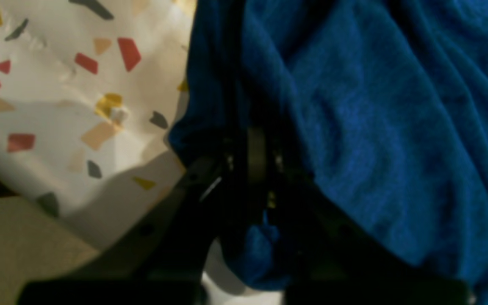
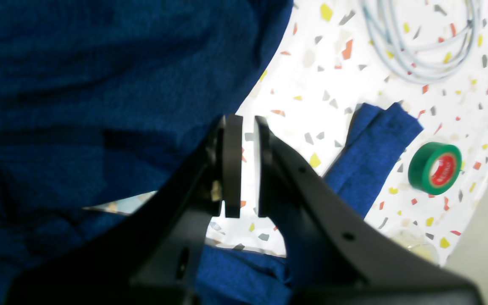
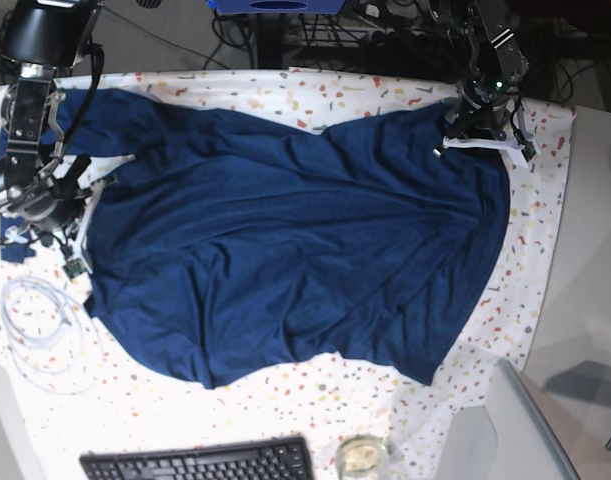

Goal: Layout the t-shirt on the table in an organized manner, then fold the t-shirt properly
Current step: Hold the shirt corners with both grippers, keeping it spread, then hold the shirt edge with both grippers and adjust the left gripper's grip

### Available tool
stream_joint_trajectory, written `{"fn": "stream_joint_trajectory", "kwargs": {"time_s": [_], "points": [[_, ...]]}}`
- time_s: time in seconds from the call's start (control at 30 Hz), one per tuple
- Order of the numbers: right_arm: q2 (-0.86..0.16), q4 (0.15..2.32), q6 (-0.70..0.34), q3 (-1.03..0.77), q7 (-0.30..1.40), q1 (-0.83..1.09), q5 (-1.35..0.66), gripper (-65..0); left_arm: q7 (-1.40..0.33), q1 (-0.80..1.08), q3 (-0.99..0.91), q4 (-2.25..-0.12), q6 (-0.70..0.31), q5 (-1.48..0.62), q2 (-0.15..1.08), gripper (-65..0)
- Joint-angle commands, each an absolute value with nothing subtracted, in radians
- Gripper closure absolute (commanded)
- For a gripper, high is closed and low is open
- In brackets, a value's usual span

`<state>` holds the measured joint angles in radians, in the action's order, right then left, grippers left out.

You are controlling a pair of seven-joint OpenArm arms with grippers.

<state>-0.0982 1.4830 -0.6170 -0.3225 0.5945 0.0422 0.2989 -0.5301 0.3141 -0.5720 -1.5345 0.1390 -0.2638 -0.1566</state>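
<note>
Left wrist view: the left gripper [image 1: 256,169] has its dark jaws closed on a bunched edge of the large plain dark navy-blue soft fabric t-shirt [image 1: 375,127], a small tuft of cloth poking out below the pads at 6 o'clock. The fabric fills everything from 12 through 5 o'clock in long folds. Its edge runs down the middle of the view, and from 7 to 11 o'clock lies the bare table [image 1: 57,106], a white cloth with red, yellow and grey flecks, creased. At 8 o'clock that cloth's border gives way to a plain beige surface [image 1: 11,245].

Right wrist view: the right gripper [image 2: 246,165] shows its two flat black pads nearly together, a thin slit between them with speckled cloth visible through it and no fabric in it. The t-shirt covers 8 to 12 o'clock, and its curved edge passes just beside the left pad. A narrow folded blue strip of fabric [image 2: 375,148] lies at 3 o'clock, beside it a green roll of tape with a red core [image 2: 435,167], and a coil of pale grey cable [image 2: 422,46] at 1 o'clock.

Base view: the t-shirt is spread wide over the table's centre, wrinkled, its hem curving towards 6 o'clock. Bare speckled cloth borders it at 5 to 7 o'clock and at 3 o'clock. A black keyboard [image 3: 200,460] sits at 7 o'clock and a glass jar [image 3: 362,458] at 6 o'clock, both apart from the hem.
</note>
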Motion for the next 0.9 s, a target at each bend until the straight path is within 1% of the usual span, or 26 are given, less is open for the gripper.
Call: {"fn": "stream_joint_trajectory", "kwargs": {"time_s": [0.0, 0.07, 0.1, 0.13, 0.27, 0.3, 0.33, 0.87], "points": [[-0.108, 1.498, -0.608, -0.325, 0.579, 0.025, 0.297, -4.4, -0.515, 0.323, -0.573, -1.572, 0.139, -0.263, -0.154, -0.8], [-0.108, 1.498, -0.608, -0.323, 0.579, 0.025, 0.297, -4.4, -0.516, 0.335, -0.573, -1.6, 0.139, -0.263, -0.154, -2.6], [-0.108, 1.498, -0.608, -0.323, 0.579, 0.025, 0.297, -4.4, -0.516, 0.341, -0.573, -1.61, 0.139, -0.263, -0.154, -4.6], [-0.108, 1.498, -0.608, -0.323, 0.579, 0.025, 0.297, -4.4, -0.516, 0.348, -0.573, -1.62, 0.139, -0.263, -0.154, -7.4], [-0.108, 1.498, -0.608, -0.323, 0.579, 0.025, 0.297, -4.4, -0.516, 0.349, -0.573, -1.626, 0.139, -0.263, -0.154, -22.5], [-0.108, 1.498, -0.608, -0.321, 0.579, 0.025, 0.297, -4.4, -0.516, 0.349, -0.573, -1.626, 0.139, -0.263, -0.154, -25.0], [-0.108, 1.498, -0.608, -0.321, 0.579, 0.025, 0.297, -4.4, -0.516, 0.349, -0.572, -1.626, 0.139, -0.263, -0.154, -26.0], [-0.108, 1.498, -0.608, -0.321, 0.579, 0.025, 0.297, -4.4, -0.516, 0.335, -0.573, -1.577, 0.139, -0.263, -0.154, -25.7]]}}
